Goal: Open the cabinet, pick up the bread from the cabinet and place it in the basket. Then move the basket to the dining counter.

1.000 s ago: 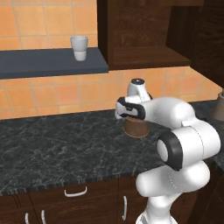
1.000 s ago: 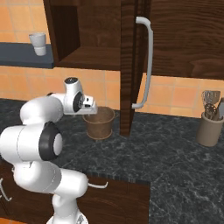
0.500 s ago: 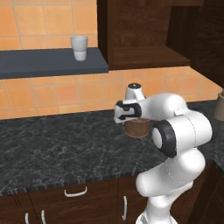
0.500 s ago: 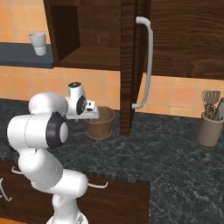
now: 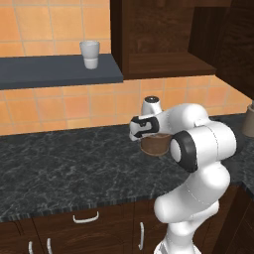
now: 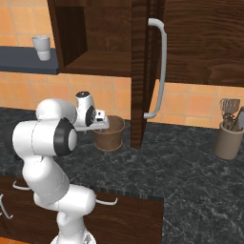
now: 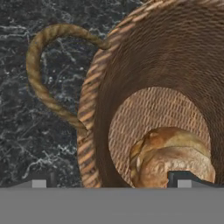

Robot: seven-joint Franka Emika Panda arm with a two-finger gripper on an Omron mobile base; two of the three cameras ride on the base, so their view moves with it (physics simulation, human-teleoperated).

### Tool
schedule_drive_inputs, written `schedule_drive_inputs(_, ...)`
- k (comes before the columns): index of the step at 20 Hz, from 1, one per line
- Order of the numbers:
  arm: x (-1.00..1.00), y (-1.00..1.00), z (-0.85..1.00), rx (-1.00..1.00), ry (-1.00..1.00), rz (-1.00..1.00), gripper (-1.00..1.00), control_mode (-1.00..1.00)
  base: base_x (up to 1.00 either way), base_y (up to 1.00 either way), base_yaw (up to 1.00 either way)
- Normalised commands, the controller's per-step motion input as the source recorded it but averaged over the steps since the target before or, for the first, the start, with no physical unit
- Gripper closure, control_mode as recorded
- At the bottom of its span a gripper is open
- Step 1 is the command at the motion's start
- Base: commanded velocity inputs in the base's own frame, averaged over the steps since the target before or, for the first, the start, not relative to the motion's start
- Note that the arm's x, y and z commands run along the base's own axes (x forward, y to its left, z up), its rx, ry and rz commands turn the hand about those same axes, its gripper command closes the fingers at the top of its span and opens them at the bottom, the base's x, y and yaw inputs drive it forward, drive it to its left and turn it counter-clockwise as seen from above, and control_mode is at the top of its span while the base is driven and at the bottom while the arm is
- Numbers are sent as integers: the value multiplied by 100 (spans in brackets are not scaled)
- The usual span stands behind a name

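The woven basket (image 6: 108,134) stands on the black veined counter (image 6: 190,167), just below the open cabinet (image 6: 102,35). The cabinet door (image 6: 143,71) with its silver bar handle is swung out. In the hand view the bread (image 7: 168,159) lies on the basket's floor (image 7: 148,113). My gripper (image 7: 111,183) is open and hangs right over the basket (image 5: 155,146), its fingers astride the rim by the looped side handle (image 7: 41,74). One fingertip (image 7: 39,183) is outside the wall, the other above the bread. The hand (image 5: 144,127) holds nothing. The dining counter is out of view.
A white cup (image 5: 90,53) stands on the dark shelf (image 5: 54,72) at the left. A utensil holder (image 6: 228,140) sits on the counter at the right. The open door juts out over the counter right of the basket. Low cabinets with curved handles (image 5: 85,217) lie below.
The hand has sunk a little toward the basket while the elbow swung up and over. Basket, bread and cabinet door have stayed put.
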Motion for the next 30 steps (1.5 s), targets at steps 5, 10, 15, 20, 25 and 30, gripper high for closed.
schedule_drive_inputs(5,0,0,-6,0,0,9,100,-100,0,0,0)
schedule_drive_inputs(10,0,0,-2,0,0,7,100,-100,0,0,0)
schedule_drive_inputs(15,-1,0,0,0,0,4,100,-100,0,0,0)
schedule_drive_inputs(20,-34,5,41,-2,1,0,100,-100,0,0,0)
schedule_drive_inputs(25,-36,1,60,0,5,0,100,-100,0,0,0)
schedule_drive_inputs(30,-61,8,43,0,0,0,100,-100,0,0,0)
